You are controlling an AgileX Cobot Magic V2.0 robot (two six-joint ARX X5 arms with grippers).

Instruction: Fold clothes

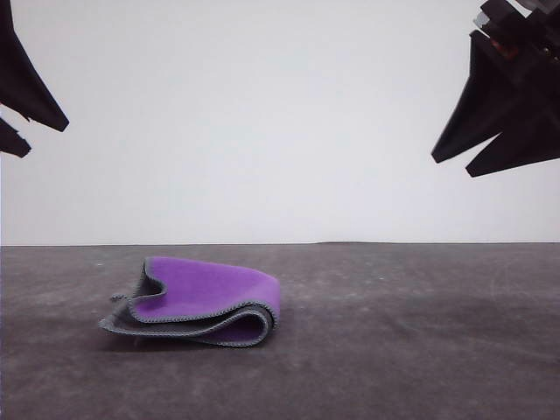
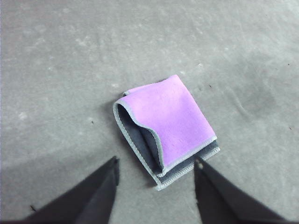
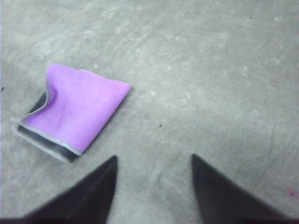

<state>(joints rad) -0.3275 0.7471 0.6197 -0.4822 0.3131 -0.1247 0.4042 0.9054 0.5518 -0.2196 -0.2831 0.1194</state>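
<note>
Cloth (image 1: 206, 302) lies on the grey desk (image 1: 420, 341), left of centre in the front view, resting free of both arms. It is folded into a compact rectangle, purple face up, with grey stitched edging running along the open side. At least 3 layers show at that open edge, and the top layer curls up at 1 corner, so the stack is not flat.

Left end effector (image 1: 19, 131) hangs high at the left edge of the front view, fingers apart, holding nothing. Its wrist view puts the cloth (image 2: 166, 126) just beyond the spread fingertips (image 2: 112, 163). Right end effector (image 1: 477, 166) hangs high on the right, fingers likewise apart and empty, with the cloth (image 3: 77, 109) well off to one side.

Judgement: the folding appears largely complete. What remains, if anything, is tidying. To finish well, press the lifted corner down and square the edges without dragging the stack across the desk. Any further grasp should take all layers together at the open edge; pinching only the top layer risks peeling the fold open.
</note>
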